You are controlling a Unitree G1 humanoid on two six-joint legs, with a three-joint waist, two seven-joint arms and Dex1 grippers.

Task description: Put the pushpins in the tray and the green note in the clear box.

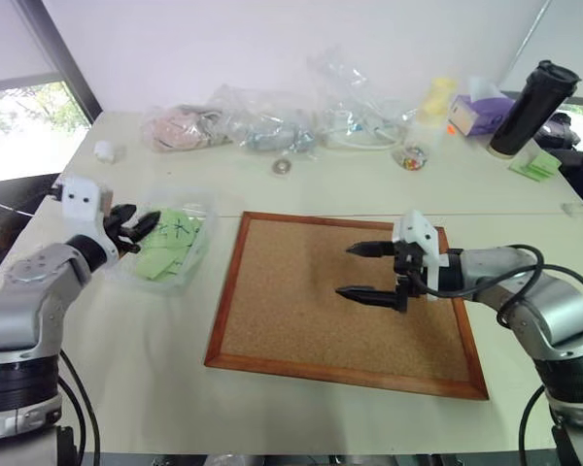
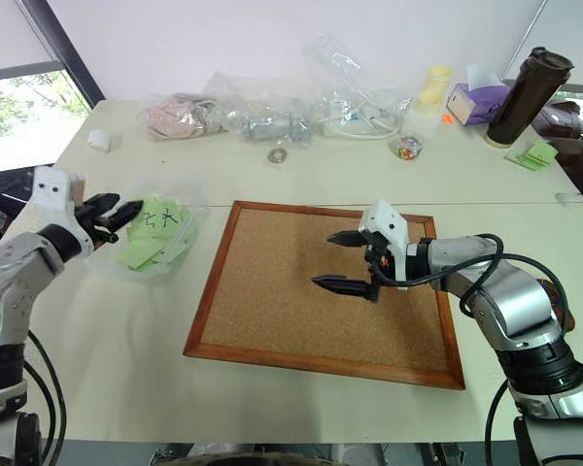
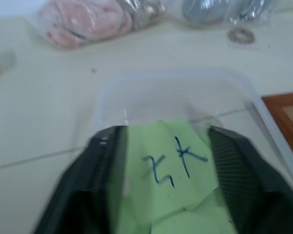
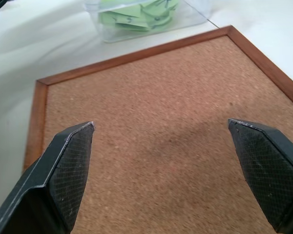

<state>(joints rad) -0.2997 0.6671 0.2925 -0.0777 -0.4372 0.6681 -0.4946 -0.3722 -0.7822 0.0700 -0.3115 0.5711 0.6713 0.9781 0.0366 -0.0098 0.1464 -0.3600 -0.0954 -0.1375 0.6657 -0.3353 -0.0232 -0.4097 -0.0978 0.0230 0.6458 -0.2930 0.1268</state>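
The clear box (image 1: pixel 206 209) sits on the table left of the corkboard, with several green paper slips in it. On top lies a green note (image 3: pixel 171 165) with dark pen scribbles. My left gripper (image 1: pixel 141 233) hangs at the box's left side, open, its two fingers (image 3: pixel 105 165) standing on either side of that note without pressing it. My right gripper (image 1: pixel 345 270) hovers over the middle of the corkboard (image 1: pixel 340 301), open, pointing left, with nothing between its fingers. The bare cork below it carries nothing. The tray is partly in view behind my right arm.
Clear plastic bags (image 1: pixel 262 121) lie along the table's back. Near them are a small metal ring (image 1: pixel 282 167), a small cup of coloured bits (image 1: pixel 413 155), a purple pack (image 1: pixel 476 112), a black bottle (image 1: pixel 534 97) and a green sticky pad (image 1: pixel 534 165).
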